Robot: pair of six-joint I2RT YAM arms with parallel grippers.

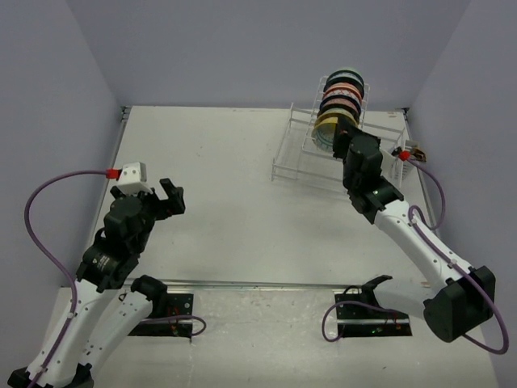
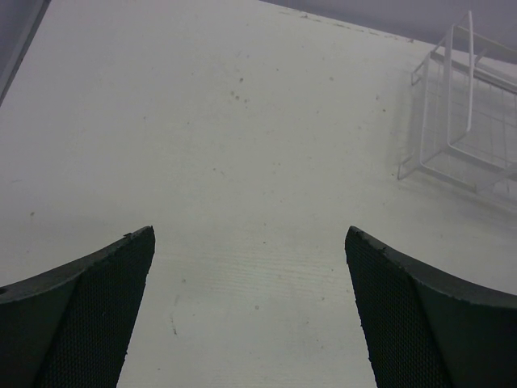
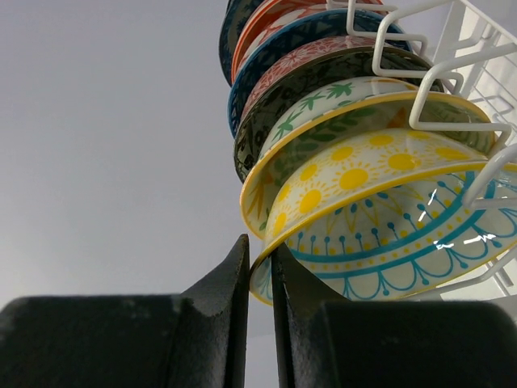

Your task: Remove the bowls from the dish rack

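Note:
The white wire dish rack (image 1: pixel 300 158) stands at the far right of the table. Several patterned bowls (image 1: pixel 342 95) stand on edge in its tall tier. My right gripper (image 1: pixel 346 142) is at the front of the row. In the right wrist view its fingers (image 3: pixel 260 250) are shut on the yellow rim of the front bowl (image 3: pixel 363 174), which has yellow suns and a teal pattern. That bowl still sits in the rack's wires (image 3: pixel 440 48). My left gripper (image 1: pixel 166 198) is open and empty over bare table at the left, seen also in its wrist view (image 2: pixel 250 234).
The rack's low base (image 2: pixel 468 121) shows empty at the far right of the left wrist view. Grey walls close the table at the back and both sides. The red cable plug on my right arm's white camera mount shows by the rack's right side.

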